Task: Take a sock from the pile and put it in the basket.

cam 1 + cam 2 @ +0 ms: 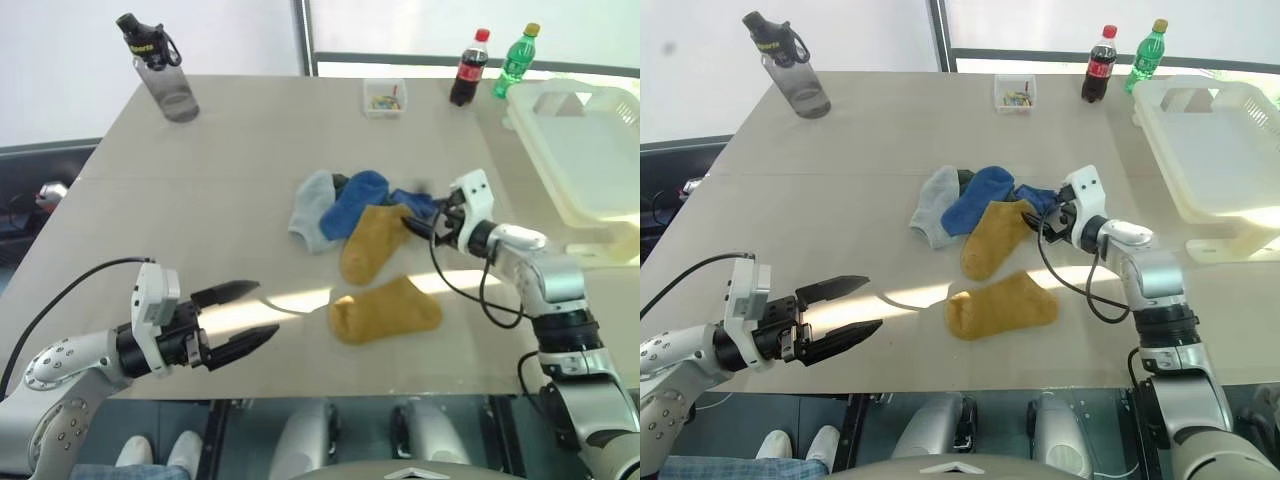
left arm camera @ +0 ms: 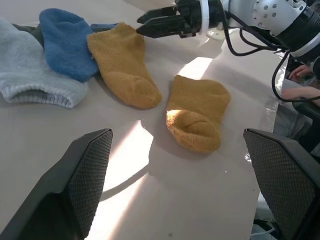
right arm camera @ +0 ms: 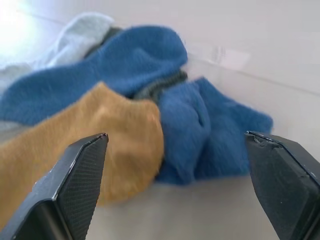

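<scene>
The pile (image 1: 350, 205) lies mid-table: a pale grey sock (image 1: 312, 208), a bright blue sock (image 1: 352, 200), a mustard sock (image 1: 372, 240) and a second blue sock (image 3: 210, 130) over something dark. One more mustard sock (image 1: 385, 308) lies apart, nearer the front edge. My right gripper (image 1: 412, 224) is open at the pile's right side, its tips just short of the second blue sock, nothing between them. My left gripper (image 1: 268, 308) hovers open and empty at the front left, well short of the socks. The white basket (image 1: 560, 185) stands at the right edge.
A dark water bottle (image 1: 160, 65) stands at the far left corner. A small clear box (image 1: 384, 98), a cola bottle (image 1: 468, 68) and a green bottle (image 1: 516, 60) line the far edge. A black cable (image 1: 470, 290) loops from my right wrist above the table.
</scene>
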`<state>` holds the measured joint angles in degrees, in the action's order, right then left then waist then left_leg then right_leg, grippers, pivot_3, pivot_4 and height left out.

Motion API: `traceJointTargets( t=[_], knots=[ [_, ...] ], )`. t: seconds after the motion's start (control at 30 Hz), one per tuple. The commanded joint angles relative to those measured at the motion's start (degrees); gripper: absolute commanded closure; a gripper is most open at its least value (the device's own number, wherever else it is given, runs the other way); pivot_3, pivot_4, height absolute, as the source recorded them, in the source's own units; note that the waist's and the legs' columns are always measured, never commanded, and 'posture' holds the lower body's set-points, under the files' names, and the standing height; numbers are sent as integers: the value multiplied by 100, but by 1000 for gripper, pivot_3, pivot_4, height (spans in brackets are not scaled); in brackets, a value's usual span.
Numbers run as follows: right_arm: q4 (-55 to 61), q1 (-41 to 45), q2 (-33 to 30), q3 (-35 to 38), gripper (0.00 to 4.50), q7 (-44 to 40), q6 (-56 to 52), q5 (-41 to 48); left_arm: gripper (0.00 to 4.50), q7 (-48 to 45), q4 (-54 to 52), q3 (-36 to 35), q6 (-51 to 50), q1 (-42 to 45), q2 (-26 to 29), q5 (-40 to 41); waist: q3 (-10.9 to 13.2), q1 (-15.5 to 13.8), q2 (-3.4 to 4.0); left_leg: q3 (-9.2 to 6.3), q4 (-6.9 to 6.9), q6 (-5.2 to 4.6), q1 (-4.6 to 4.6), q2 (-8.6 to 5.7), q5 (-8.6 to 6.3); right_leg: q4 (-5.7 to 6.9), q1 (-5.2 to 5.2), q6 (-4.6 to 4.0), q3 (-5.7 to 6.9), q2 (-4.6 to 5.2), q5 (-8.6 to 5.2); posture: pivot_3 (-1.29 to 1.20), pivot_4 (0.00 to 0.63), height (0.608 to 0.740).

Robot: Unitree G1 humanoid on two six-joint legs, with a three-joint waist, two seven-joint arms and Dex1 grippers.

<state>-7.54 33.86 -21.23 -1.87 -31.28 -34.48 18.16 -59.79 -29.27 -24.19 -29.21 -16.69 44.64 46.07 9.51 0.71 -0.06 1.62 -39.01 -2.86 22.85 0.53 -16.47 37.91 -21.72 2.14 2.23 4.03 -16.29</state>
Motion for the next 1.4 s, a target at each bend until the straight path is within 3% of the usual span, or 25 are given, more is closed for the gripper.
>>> traceJointTargets(
  t=[0.03, 0.23, 0.33, 0.5, 0.57, 0.6, 0.67, 0.7, 0.97, 1.2, 1.4],
  knots=[
    [11, 202, 82, -21, 21, -90, 379, -97, 0, 7, -138, -81, 115, -44, -25, -2, 0, 2, 0, 0, 0, 0, 0, 0, 0, 0, 0, 0, 0, 0, 0, 0, 150, 740],
    [-136, 208, 125, -363, 21, -349, 812, -436, 0, 58, -180, -74, 117, -74, -58, -4, 0, 13, 1, 0, 0, 0, -5, 0, 0, 4, 0, 0, -1, -1, 0, 0, 150, 740],
    [-214, 210, 157, -472, 687, -402, 974, -571, 0, 77, -197, -86, 115, -93, -69, -3, 0, 12, 1, 0, 0, 0, -4, 0, 0, 3, 0, 0, -1, 0, 0, 0, 150, 740],
    [-321, 216, 194, -471, 3098, -453, 1044, -663, 0, 110, -235, -114, 117, -139, -81, 16, 0, 10, 1, 0, 0, 0, -4, 0, 0, 3, 0, 0, -1, 0, 0, 0, 150, 740],
    [-335, 209, 199, -468, 3552, -469, 1067, -690, 0, 120, -243, -123, 116, -145, -88, 28, 0, 11, 1, 0, 0, 0, -4, 0, 0, 3, 0, 0, -2, 0, 0, 0, 150, 740],
    [-341, 209, 203, -464, 3552, -471, 1072, -697, 0, 123, -245, -125, 117, -147, -89, 29, 0, 14, 1, 0, 0, 1, -4, 0, 0, 3, 0, 0, -2, 1, 0, 0, 150, 740],
    [-380, 217, 207, -453, 4222, -478, 1103, -723, 0, 127, -248, -127, 115, -147, -92, 32, 0, 15, 1, 0, 0, 1, -5, 1, 0, 3, 0, 0, -2, 1, 0, 0, 150, 740],
    [-403, 224, 203, -450, 4351, -475, 1113, -743, 0, 128, -251, -127, 111, -146, -92, 34, 0, 15, 1, 0, 0, 1, -5, 1, 0, 3, 0, 0, -2, 1, 0, 0, 150, 740],
    [-209, 143, 178, -384, 4442, -492, 869, -726, 0, 139, -232, -78, 109, -97, -96, 16, 0, 16, 1, 0, 0, 1, -5, 1, 0, 3, 0, 0, -2, 2, 0, 0, 150, 740],
    [961, -287, 314, 347, 4442, 7, -772, 78, 0, 159, -242, -42, 120, -96, -126, -5, 1, 3, 1, -1, 1, 1, -3, 1, 0, 1, -1, 0, -2, 6, 0, 0, 150, 740],
    [2019, -1137, -50, 806, 4442, 46, -1608, 585, 0, 132, -218, -33, 118, -95, -124, -8, 1, 2, 3, -4, 4, 1, 1, 1, -1, -5, -1, -1, -1, 12, 0, 0, 150, 740]
  ],
)
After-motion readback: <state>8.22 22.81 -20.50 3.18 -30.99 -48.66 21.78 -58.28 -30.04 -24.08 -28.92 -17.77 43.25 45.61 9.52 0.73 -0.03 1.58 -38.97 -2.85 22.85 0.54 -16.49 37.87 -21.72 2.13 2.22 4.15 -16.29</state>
